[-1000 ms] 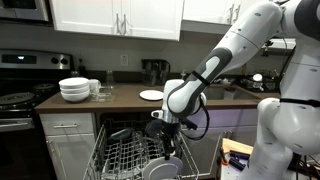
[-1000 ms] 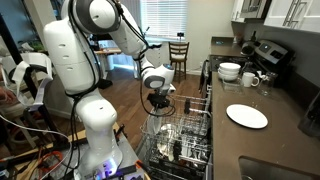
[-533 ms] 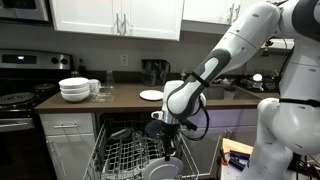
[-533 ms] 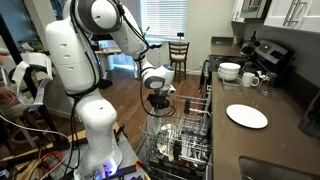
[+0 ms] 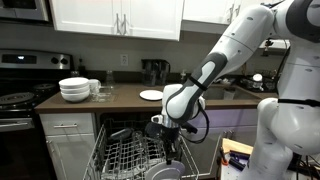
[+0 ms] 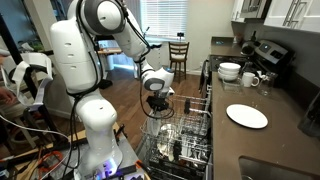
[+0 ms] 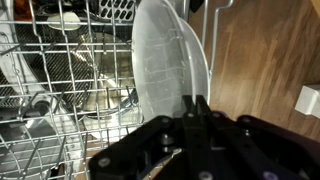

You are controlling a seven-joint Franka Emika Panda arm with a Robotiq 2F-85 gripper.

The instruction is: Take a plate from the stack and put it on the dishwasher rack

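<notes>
plate (image 7: pixel 168 70) stands on edge in the wrist view, its rim pinched between the clenched fingers of the gripper (image 7: pixel 197 104), at the side of the rack (image 7: pixel 50 95); whether it rests in the tines i cannot tell. in an exterior view the arm reaches down over the pulled-out rack. the stack lies on the counter (image 6: pixel 285 135), well apart from the bowls (image 6: pixel 229 71).

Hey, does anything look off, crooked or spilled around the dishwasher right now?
Nothing stands out. The end effector is shut on the rim of a plate, held on edge at the dishwasher rack. The stack lies flat on the counter, and I see nothing spilled or broken.
</notes>
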